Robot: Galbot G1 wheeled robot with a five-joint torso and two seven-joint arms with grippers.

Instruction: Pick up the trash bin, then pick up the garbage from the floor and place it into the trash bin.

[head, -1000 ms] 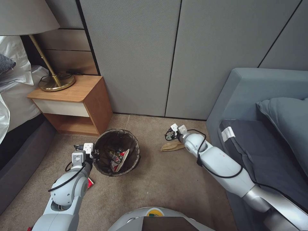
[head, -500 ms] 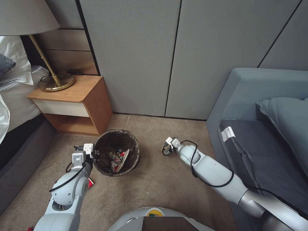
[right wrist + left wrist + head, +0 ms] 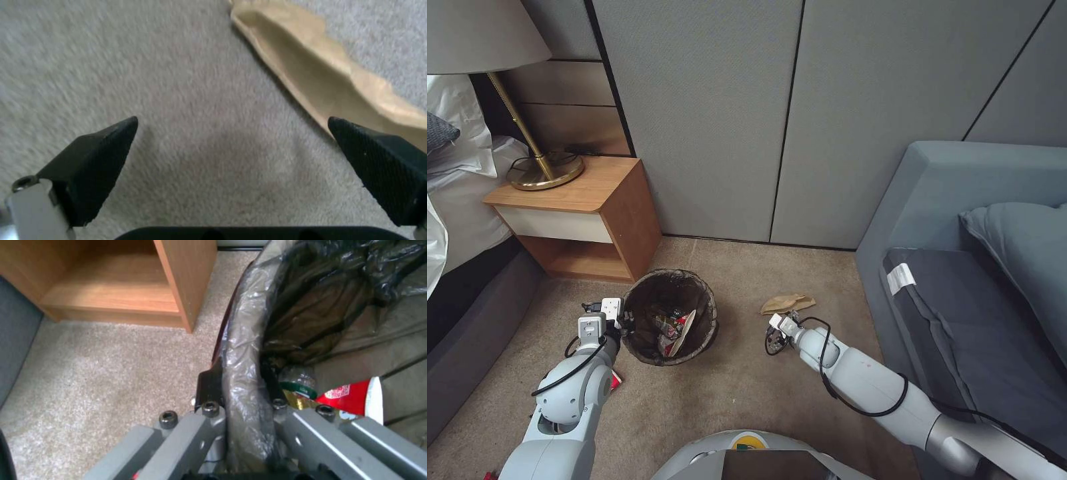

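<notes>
Left tool [image 3: 618, 319]: clamped on the near-left rim of the small round dark brown trash bin [image 3: 710, 313] lined with a dark brown-black bag; in the left wrist view one finger [image 3: 209, 386] sits outside the bag-covered rim and the other inside, pinching it.
Right tool [image 3: 774, 340]: low over the beige carpet floor [image 3: 747, 380], fingers spread wide and holding nothing; in the right wrist view both black textured fingertips [image 3: 102, 156] stand far apart over bare carpet.
Trash bin: on the carpet at about 11 o'clock from the robot's base, just in front of the wooden nightstand [image 3: 587, 220].
Bin contents: red-and-white crushed paper cup [image 3: 356, 396], clear plastic bottle with a green label [image 3: 299, 381] and a gold wrapper [image 3: 302, 402] lying on the bag inside.
Tan crumpled paper scrap [image 3: 787, 303]: flat on the carpet at about 12 o'clock from the right tool, near it but apart; in the right wrist view it runs past one fingertip, and contact cannot be judged.
Scrap relative to bin: at 3 o'clock of the bin, well apart.
Grey upholstered sofa [image 3: 960, 220]: at 3 o'clock of the scrap.
Brass-based table lamp [image 3: 544, 170]: upright on the nightstand.
</notes>
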